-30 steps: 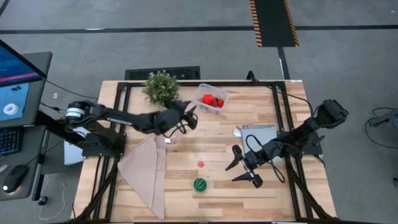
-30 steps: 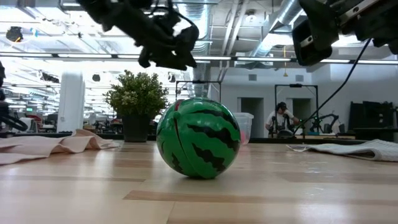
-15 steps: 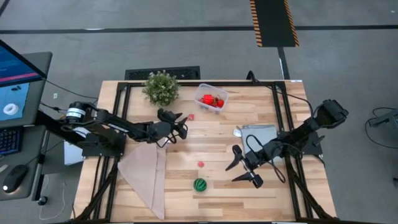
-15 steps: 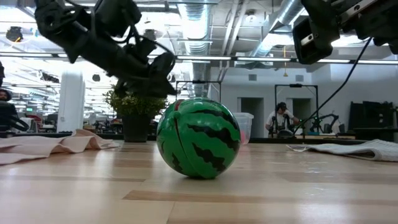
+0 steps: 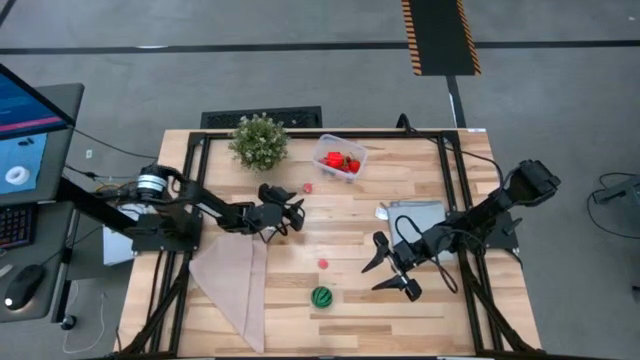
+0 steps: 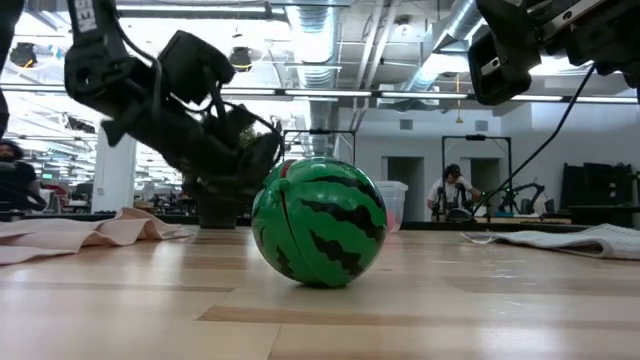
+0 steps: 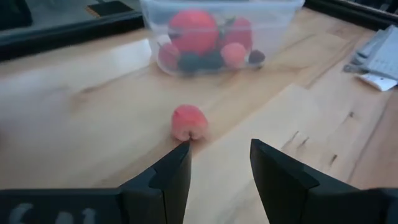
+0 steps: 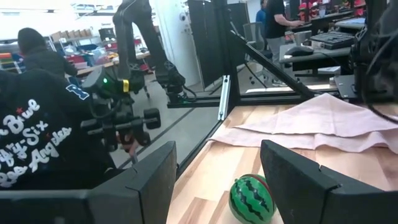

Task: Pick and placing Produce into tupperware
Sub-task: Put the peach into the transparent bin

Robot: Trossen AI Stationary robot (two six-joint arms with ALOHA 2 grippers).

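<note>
The wooden table carries everything I am working with. A beige cloth lies at its near left edge, and a grey-blue sheet lies flat on the right half. A bushy potted plant stands at the far edge, left of centre.

My left arm reaches in low across the left half of the table. Its left gripper sits near the middle, between the plant and the cloth; in the left wrist view its fingers stand apart with nothing between them, and a small pink fruit lies on the wood just beyond their tips.

My right arm rests over the right half, and the right gripper hangs spread wide and empty, near the front edge.

The tupperware stands at the far edge, just right of the plant, already holding red, pink and dark pieces.

The watermelon ball rests on the wood near the front, between the two grippers. A second pink piece lies just behind it.
</note>
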